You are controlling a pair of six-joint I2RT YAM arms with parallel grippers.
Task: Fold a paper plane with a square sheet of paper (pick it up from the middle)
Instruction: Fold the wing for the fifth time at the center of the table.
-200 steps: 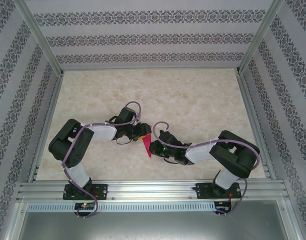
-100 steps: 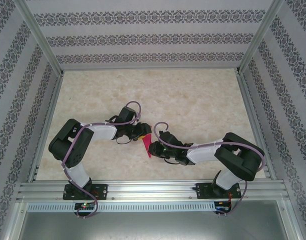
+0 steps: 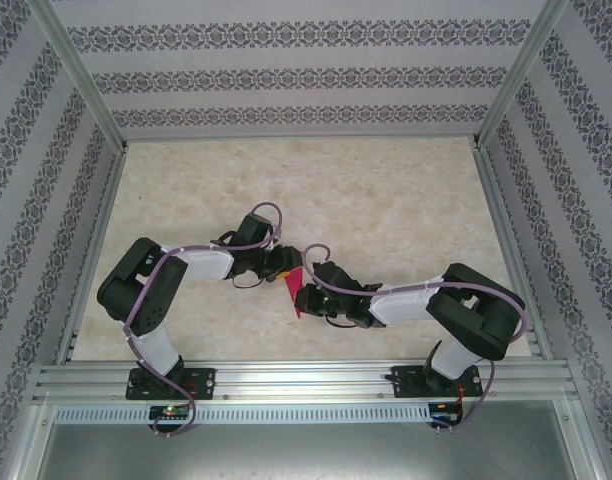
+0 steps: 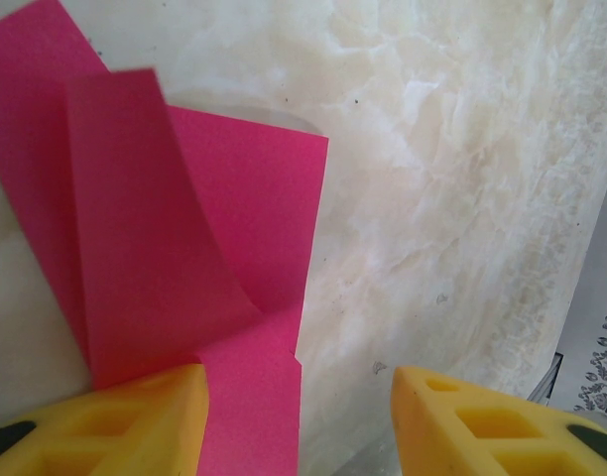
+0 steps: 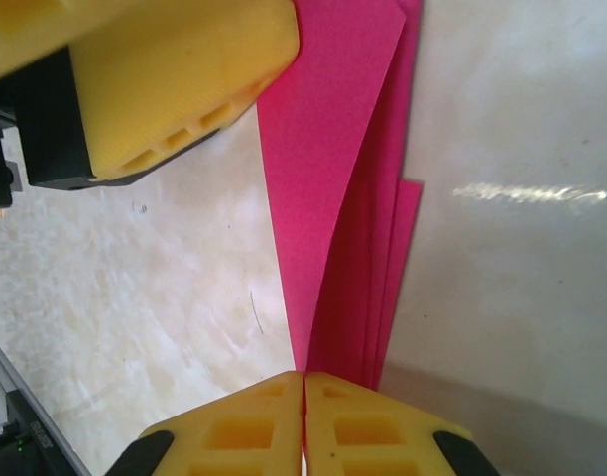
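While the left pincer (image 4: 299,424) stands spread over the square sheet of paper (image 4: 184,248), the right pincer (image 5: 303,399) is pressed together.

beige marble-look tabletop (image 3: 386,190), grey-white wallpaper walls (image 3: 286,75) with dark floral bands on three sides, aluminium frame posts (image 3: 81,80) at the corners, slotted aluminium rail (image 3: 306,380) along near edge, even diffuse light
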